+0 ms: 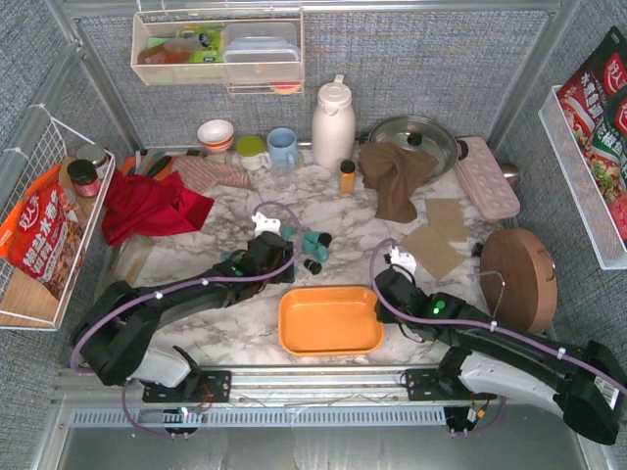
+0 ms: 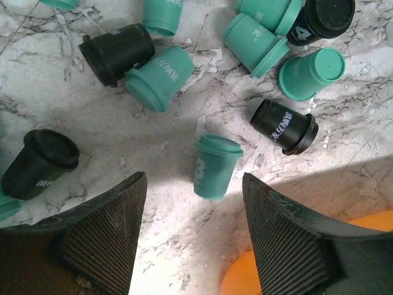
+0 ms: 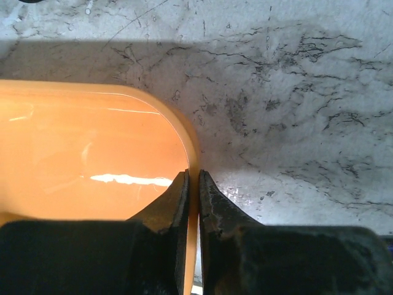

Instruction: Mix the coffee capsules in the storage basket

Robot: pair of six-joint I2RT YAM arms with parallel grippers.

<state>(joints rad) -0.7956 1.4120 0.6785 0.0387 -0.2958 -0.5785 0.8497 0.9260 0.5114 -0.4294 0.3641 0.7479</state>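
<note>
Orange plastic forms the storage basket (image 1: 328, 323), a shallow rounded tray on the marble table (image 1: 313, 196) close to the near edge, about midway between the two arm bases. It holds no pods. The coffee capsules (image 1: 312, 243) lie loose on the marble just beyond the basket's far-left corner, towards the middle of the surface.

The left wrist view shows them scattered on their sides and on end: several teal ones (image 2: 159, 77) and four black ones, one black pod (image 2: 116, 52) touching a teal pod, another (image 2: 285, 126) lying alone near the basket's edge. The left gripper (image 2: 192, 187) hangs low over this scatter with its jaws apart. One teal capsule marked with a 3 (image 2: 216, 166) sits just ahead of the gap between the two fingers, nearer the right-hand one; neither finger touches it. A curve of the orange tray (image 2: 245, 279) shows under that finger.

The right gripper (image 3: 193, 175) is at the basket's right end. Its jaws are nearly together and clamped on the thin rim, one finger inside the tray (image 3: 92, 153) and the other outside over the marble.

Along the far edge stand a white jug (image 1: 333, 122), a small orange-yellow bottle (image 1: 347, 176) and a brown cloth (image 1: 397, 176). A red cloth (image 1: 147, 206) is heaped near the left edge.
</note>
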